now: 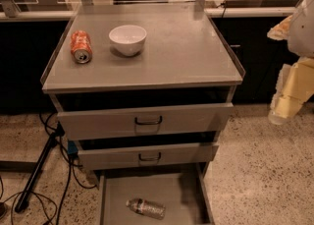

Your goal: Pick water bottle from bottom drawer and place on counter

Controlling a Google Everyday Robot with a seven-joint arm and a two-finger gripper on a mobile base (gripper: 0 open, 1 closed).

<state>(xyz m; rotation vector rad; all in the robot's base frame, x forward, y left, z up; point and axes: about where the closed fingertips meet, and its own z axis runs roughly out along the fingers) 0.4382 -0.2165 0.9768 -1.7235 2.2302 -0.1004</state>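
The water bottle, clear and crinkled with a dark label band, lies on its side on the floor of the open bottom drawer, near the bottom edge of the camera view. The counter is the grey top of the drawer cabinet, with slim clear rims. My gripper hangs at the right edge of the view, beside the cabinet and higher than the counter, well above and to the right of the bottle. It holds nothing that I can see.
An orange soda can lies on its side at the counter's left. A white bowl stands next to it. Two grey drawer fronts with black handles stand slightly open above the bottom drawer. Black cables and a pole lie on the floor at left.
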